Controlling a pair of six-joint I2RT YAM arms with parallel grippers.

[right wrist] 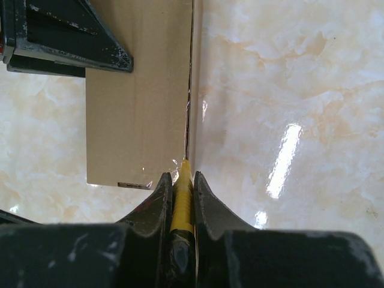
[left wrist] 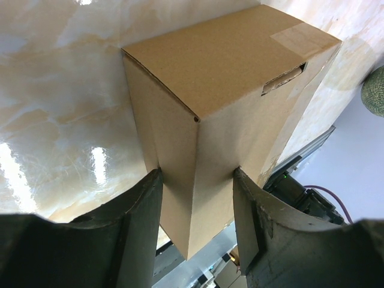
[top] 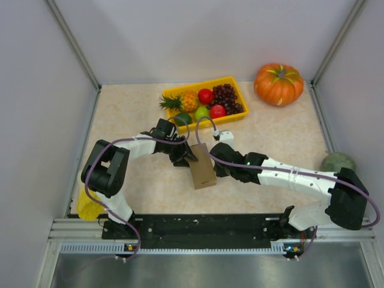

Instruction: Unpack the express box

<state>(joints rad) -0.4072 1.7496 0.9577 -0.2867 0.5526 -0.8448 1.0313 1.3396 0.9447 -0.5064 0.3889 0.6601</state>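
On the marbled table [top: 132, 108], seen from above, the express box [top: 202, 168] lay at centre, near the yellow tray [top: 231, 118] of fruit, with a pumpkin [top: 278, 84] at the far right. The left gripper [top: 187, 157] met its far end and the right gripper [top: 214, 161] its right side. In the left wrist view, both fingers [left wrist: 141, 216] clamped the box by adjacent faces. In the right wrist view, the fingers were pressed together on a thin yellow tool [right wrist: 182, 204], its tip at the box's seam.
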